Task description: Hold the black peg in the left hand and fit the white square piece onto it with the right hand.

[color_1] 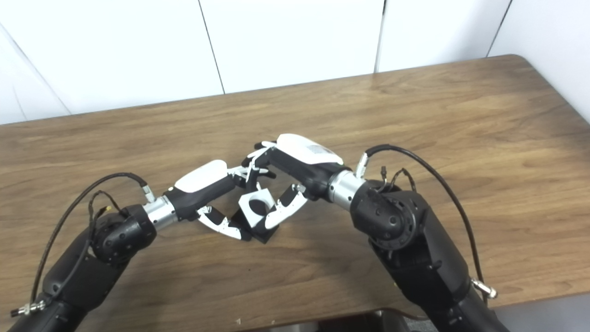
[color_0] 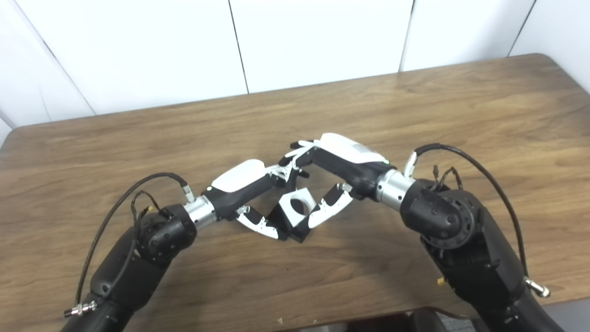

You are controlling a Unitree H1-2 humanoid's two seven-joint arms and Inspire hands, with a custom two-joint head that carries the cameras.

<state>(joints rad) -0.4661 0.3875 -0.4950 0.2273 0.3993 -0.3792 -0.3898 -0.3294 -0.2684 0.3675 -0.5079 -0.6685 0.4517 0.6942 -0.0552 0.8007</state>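
Your left robot hand (color_0: 244, 184) is gripping the black peg (color_0: 288, 226) between thumb and fingers. Your right robot hand (color_0: 341, 166) is closing on the white square piece (color_0: 298, 205), which is sitting against the peg, round hole facing up. Both are meeting over the middle of the wooden bench (color_0: 415, 115).
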